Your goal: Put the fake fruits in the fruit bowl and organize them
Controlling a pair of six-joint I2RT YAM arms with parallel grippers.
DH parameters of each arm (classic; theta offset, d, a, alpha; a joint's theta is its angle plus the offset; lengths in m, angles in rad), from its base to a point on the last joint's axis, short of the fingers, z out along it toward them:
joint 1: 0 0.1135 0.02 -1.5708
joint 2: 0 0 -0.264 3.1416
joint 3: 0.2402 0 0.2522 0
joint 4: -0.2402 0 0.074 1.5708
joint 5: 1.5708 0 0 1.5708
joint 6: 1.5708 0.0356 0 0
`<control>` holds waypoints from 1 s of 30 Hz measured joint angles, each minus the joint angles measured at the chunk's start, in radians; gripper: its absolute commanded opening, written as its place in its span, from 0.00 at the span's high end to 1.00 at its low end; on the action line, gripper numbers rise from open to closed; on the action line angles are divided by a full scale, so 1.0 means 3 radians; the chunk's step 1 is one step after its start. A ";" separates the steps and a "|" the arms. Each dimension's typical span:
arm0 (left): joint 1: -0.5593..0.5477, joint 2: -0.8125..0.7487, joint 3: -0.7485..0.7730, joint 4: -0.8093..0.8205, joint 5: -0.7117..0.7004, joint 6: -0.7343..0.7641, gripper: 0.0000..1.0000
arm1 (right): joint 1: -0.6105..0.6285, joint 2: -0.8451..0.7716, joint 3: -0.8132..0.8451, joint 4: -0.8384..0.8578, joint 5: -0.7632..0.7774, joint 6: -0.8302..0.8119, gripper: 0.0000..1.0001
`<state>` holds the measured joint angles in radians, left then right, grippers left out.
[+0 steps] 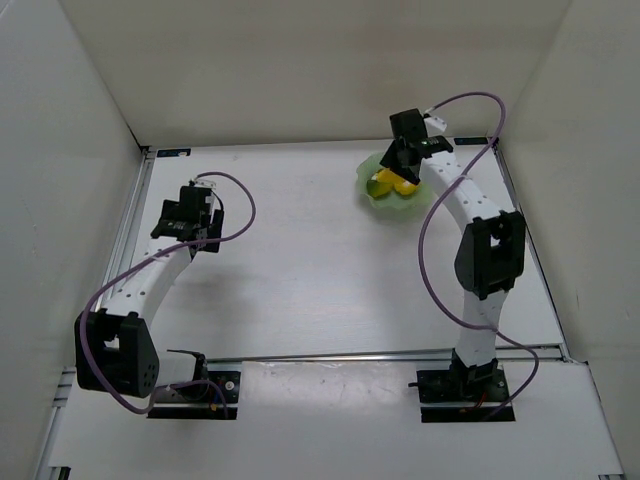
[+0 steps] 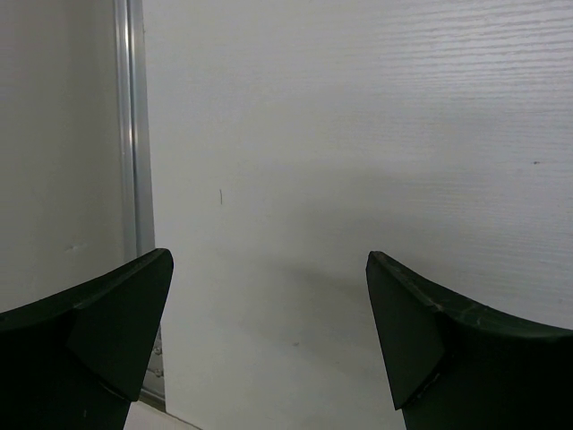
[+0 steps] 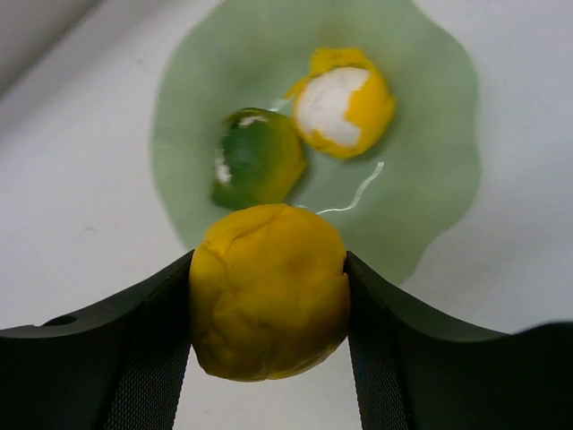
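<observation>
The pale green fruit bowl [image 3: 430, 170] with a wavy rim sits at the back right of the table, also in the top view [image 1: 366, 174]. In it lie a dark-green fruit with a yellowish patch [image 3: 258, 159] and a yellow fruit with a white glare [image 3: 345, 101]. My right gripper [image 3: 269, 296] is shut on a second yellow fruit [image 3: 269, 288] and holds it above the bowl's near edge. In the top view this gripper [image 1: 402, 160] hangs over the bowl. My left gripper [image 2: 269, 340] is open and empty over bare table at the left [image 1: 185, 215].
White walls close in the table on three sides. A metal rail [image 2: 134, 134] runs along the left edge next to the left gripper. A rail [image 1: 380, 355] crosses the front of the table near the arm bases.
</observation>
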<state>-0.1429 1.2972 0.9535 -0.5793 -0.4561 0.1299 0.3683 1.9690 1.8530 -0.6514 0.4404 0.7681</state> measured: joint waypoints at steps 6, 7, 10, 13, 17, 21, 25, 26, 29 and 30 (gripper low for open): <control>0.0013 0.0005 0.0052 -0.0064 -0.0108 -0.0001 0.00 | -0.0235 0.0254 -0.0006 -0.0188 -0.0216 -0.0207 0.00; 0.0017 0.0009 0.0066 -0.0076 -0.0116 -0.0001 0.00 | -0.0262 0.0254 -0.0006 -0.0201 -0.0259 -0.0234 0.00; 0.0032 0.0018 0.0122 -0.0106 -0.0139 -0.0001 0.00 | -0.0324 0.0148 -0.0013 -0.0202 -0.0292 -0.0305 0.00; 0.0047 0.0018 0.0170 -0.0144 -0.0156 -0.0001 0.00 | -0.0367 -0.0212 -0.0178 -0.0173 -0.0259 -0.0418 0.00; 0.0140 0.0018 0.0191 -0.0163 -0.0170 -0.0033 0.00 | -0.0548 -0.1081 -0.0643 -0.0134 -0.0387 -0.0623 0.00; 0.0348 0.0020 0.0192 -0.0207 -0.0189 -0.0151 0.00 | -0.1167 -0.1962 -0.1471 -0.0055 -0.0730 -0.0725 0.00; 0.0539 0.0020 0.0192 -0.0299 -0.0177 -0.0257 0.00 | -0.1729 -0.2438 -0.2426 -0.0145 -0.0881 -0.0755 0.00; 0.0580 0.0020 0.0192 -0.0318 -0.0177 -0.0275 0.00 | -0.1789 -0.2490 -0.2625 -0.0193 -0.0908 -0.0754 0.00; 0.0641 0.0053 0.0192 -0.0355 -0.0200 -0.0348 0.00 | -0.1853 -0.2543 -0.2991 -0.0295 -0.0992 -0.0734 0.00; 0.0647 0.0081 0.0192 -0.0369 -0.0216 -0.0379 0.00 | -0.1854 -0.2547 -0.3044 -0.0300 -0.1017 -0.0721 0.00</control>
<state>0.0513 1.3216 1.0111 -0.6899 -0.5209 0.0162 -0.1879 1.2049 0.9398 -0.7414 0.1352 0.5518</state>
